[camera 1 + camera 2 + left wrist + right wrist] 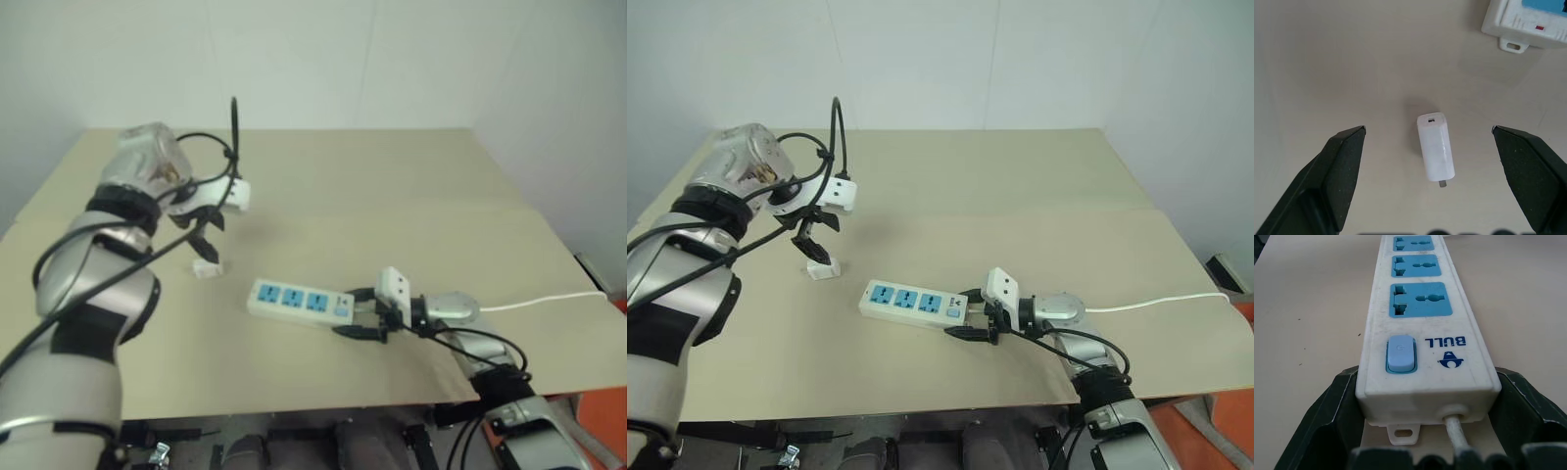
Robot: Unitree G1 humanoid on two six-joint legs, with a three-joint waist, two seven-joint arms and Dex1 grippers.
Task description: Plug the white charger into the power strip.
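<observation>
The white charger [1435,152] is lying on its side on the tan table [1019,186], towards the left of the scene and a little farther back than the left end of the power strip [913,303]. Its prongs are showing at one end, and it is lying apart from the strip. The left gripper [812,244] is hanging directly above the charger, pointing steeply down, with its black fingers [1334,166] spread wide on either side of it and touching nothing.

The power strip is lying flat near the middle of the table, nearer than the charger, with its three blue socket faces looking up and a pale blue switch at its right end. Its thin white cord [1156,302] is running off to the right across the table. The right gripper [970,313] is reaching in from the right, lying nearly level, and its fingers are sitting against the two long sides of the strip's switch end, bracing it with the cord passing out between them.
</observation>
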